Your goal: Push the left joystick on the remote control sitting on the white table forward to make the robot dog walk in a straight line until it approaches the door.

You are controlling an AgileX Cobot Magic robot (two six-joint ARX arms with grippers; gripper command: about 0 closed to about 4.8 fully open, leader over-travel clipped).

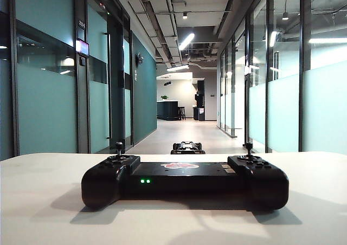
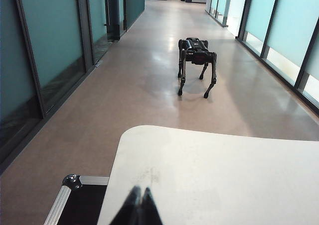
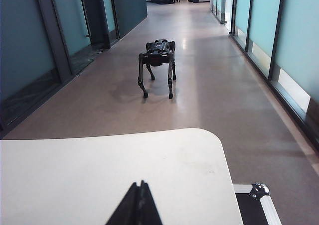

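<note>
The black remote control (image 1: 184, 182) lies on the white table (image 1: 43, 201), close to the exterior camera. Its left joystick (image 1: 119, 147) stands upright with nothing touching it. Beyond the table edge, the robot dog (image 1: 187, 147) stands on the corridor floor; it also shows as the robot dog (image 2: 196, 63) and robot dog (image 3: 158, 65), facing away down the hall. My left gripper (image 2: 139, 191) is shut over bare table (image 2: 224, 175). Over the table (image 3: 99, 170), my right gripper (image 3: 139, 185) is likewise shut and empty. Neither gripper appears in the exterior view. The remote control is outside both wrist views.
A long corridor runs ahead between teal glass walls (image 1: 49, 109) and frosted glass partitions (image 1: 320, 104). Dark doors (image 1: 116, 82) line the left side. Black cases with metal trim (image 2: 70, 200) (image 3: 254, 200) sit beside the table corners.
</note>
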